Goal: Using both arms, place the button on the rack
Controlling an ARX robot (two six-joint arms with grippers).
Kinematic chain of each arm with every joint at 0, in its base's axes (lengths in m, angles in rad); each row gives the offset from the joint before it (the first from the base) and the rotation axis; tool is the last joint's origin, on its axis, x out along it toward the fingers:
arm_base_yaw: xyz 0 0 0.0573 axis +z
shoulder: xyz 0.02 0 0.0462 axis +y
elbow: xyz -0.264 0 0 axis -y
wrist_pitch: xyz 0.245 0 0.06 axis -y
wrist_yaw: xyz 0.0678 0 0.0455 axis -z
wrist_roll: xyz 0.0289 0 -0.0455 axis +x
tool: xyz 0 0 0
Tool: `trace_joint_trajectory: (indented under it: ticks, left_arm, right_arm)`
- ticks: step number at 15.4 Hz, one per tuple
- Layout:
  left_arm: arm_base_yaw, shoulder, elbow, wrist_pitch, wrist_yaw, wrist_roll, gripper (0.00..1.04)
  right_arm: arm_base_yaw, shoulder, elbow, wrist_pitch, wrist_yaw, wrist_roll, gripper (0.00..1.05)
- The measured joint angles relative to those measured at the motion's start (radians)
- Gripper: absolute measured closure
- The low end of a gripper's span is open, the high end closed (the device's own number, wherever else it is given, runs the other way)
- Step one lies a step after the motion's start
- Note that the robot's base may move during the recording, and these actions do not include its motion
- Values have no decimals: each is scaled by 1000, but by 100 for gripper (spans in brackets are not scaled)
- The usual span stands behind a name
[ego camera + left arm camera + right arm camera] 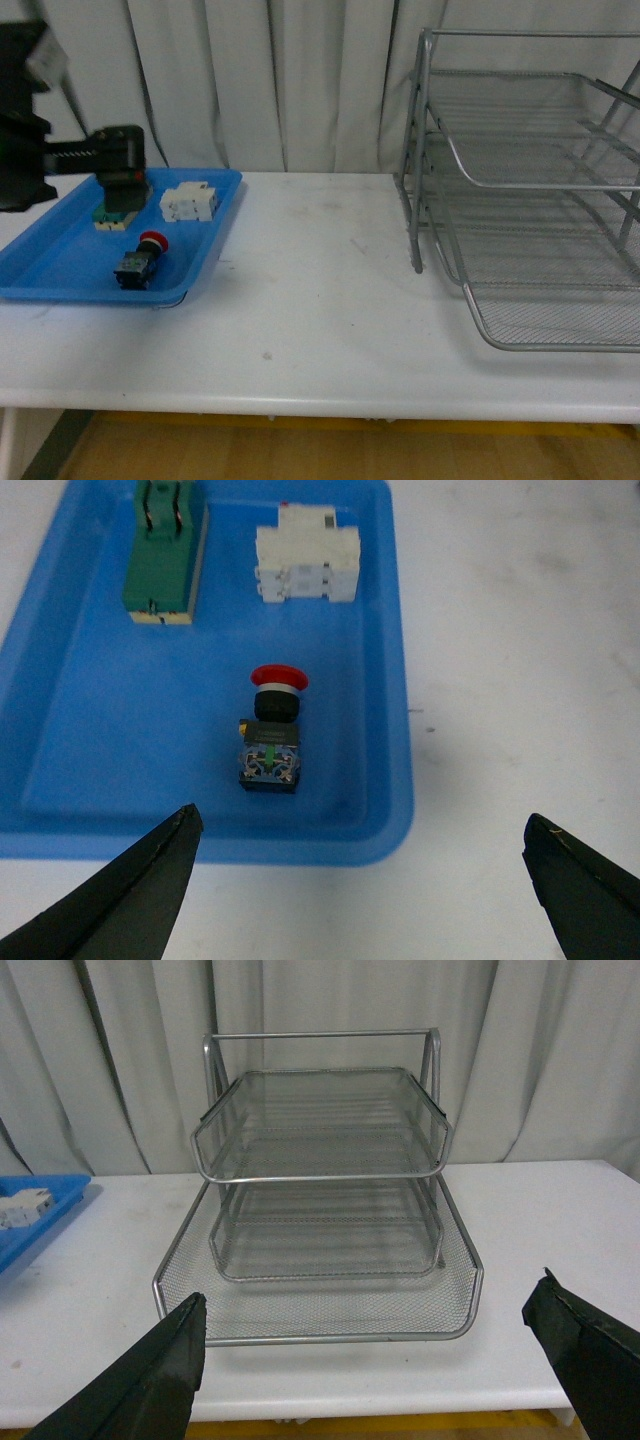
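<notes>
The left fingers (130,900) stood wide apart and held nothing, clear of the blue tray (395,680) and everything in it. The button (273,730) lay on its side on the tray floor. It was ahead of those fingers and nearer the left one's line than the right one's, with its red cap turned away from them and its black-and-blue body toward them. Beyond the button, farther from the fingers, a green-topped block (165,550) and a white block (305,565) sat side by side without touching.

The right fingers (140,1380) were likewise spread wide and closed on nothing. The rack (320,1175) stood on the white tabletop (540,1210) straight ahead of them, centred between the two fingers. Its lowest tray was drawn out toward them further than the two tiers above. In the front view, the button and the rack were well apart, toward opposite sides of the tabletop.
</notes>
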Motion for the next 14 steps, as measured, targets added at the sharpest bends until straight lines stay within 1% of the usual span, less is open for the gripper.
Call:
trace_joint_trajectory:
  ticks: [3,6,7,12,14]
  left_arm:
    - [32,183,137,-58,15,39,7]
    - [68,273,225,-79,31,127,7]
    - [71,299,246,-92,43,138,7]
    - [81,426,367,-144,42,158,7]
    - [81,475,423,-165,20,156,7]
  right_arm:
    - [0,0,0,0,0,0,6]
    - [0,0,0,0,0,0,6]
    - [0,0,0,0,0,0,6]
    - [0,0,0,0,0,0,6]
    - [0,0,0,0,0,0,6]
